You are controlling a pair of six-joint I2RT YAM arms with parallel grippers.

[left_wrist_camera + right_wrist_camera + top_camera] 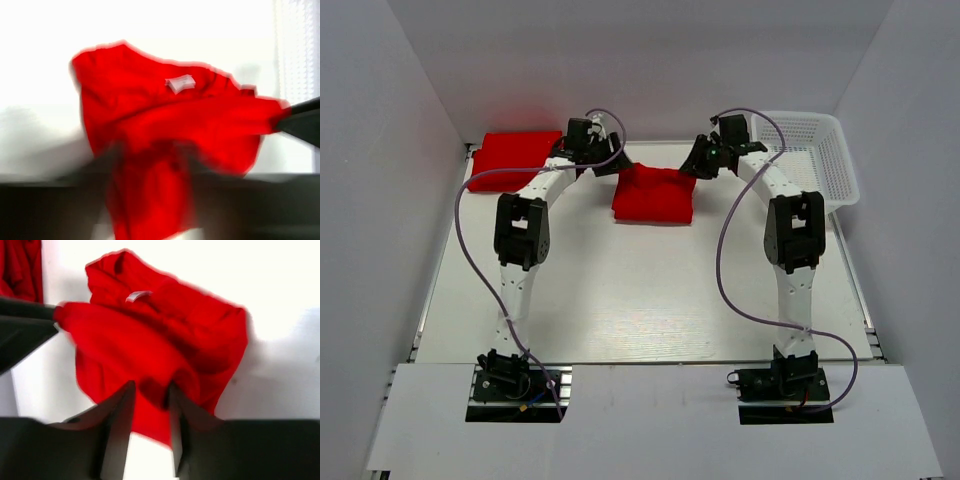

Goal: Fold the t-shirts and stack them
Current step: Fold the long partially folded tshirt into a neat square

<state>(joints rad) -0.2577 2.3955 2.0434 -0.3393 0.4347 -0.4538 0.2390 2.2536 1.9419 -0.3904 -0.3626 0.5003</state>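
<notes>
A red t-shirt point(655, 195) lies bunched at the back middle of the table, its white neck label point(180, 82) facing up. My left gripper point(610, 165) is opening at its far left edge, and red cloth runs between the blurred fingers in the left wrist view point(150, 160). My right gripper point(692, 165) is opening at its far right edge, with a fold of cloth between the fingertips point(150, 390). Both edges look slightly raised. A second red t-shirt point(515, 160) lies folded at the back left, apart from both grippers.
A white mesh basket point(820, 160) stands at the back right, close behind the right arm. White walls enclose the table on three sides. The table's front half point(640, 300) holds only the arms and their purple cables.
</notes>
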